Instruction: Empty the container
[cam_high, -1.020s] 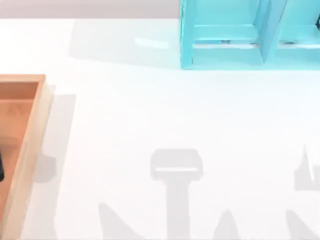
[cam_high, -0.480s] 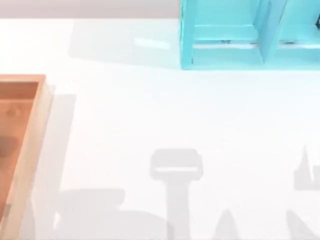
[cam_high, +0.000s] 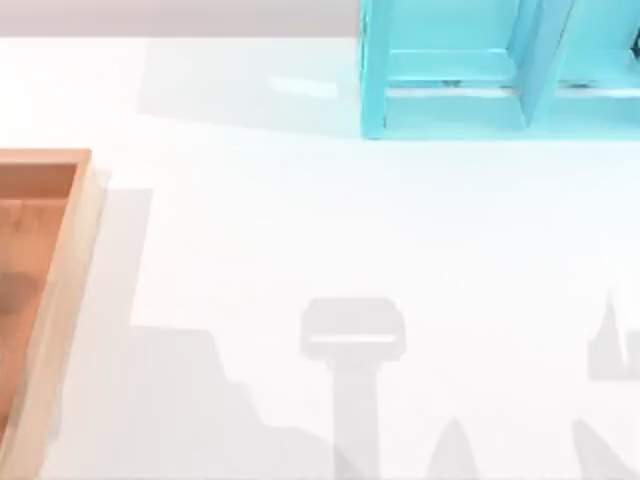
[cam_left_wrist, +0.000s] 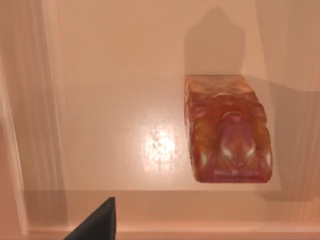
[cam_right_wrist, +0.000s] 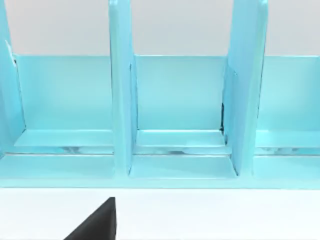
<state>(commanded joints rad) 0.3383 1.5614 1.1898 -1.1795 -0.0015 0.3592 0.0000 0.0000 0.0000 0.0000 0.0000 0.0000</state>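
White table (cam_high: 300, 230); container (cam_high: 70, 260) with reddish block (cam_left_wrist: 227, 130)

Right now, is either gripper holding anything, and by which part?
No. The left wrist view looks down on a reddish-brown item lying on the container floor, ungrasped; neither wrist view shows fingers closed on anything.

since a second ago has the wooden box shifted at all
No. In the top view the container holds the same corner position against the turquoise shelf unit and table; what changed is the shadows beside it.
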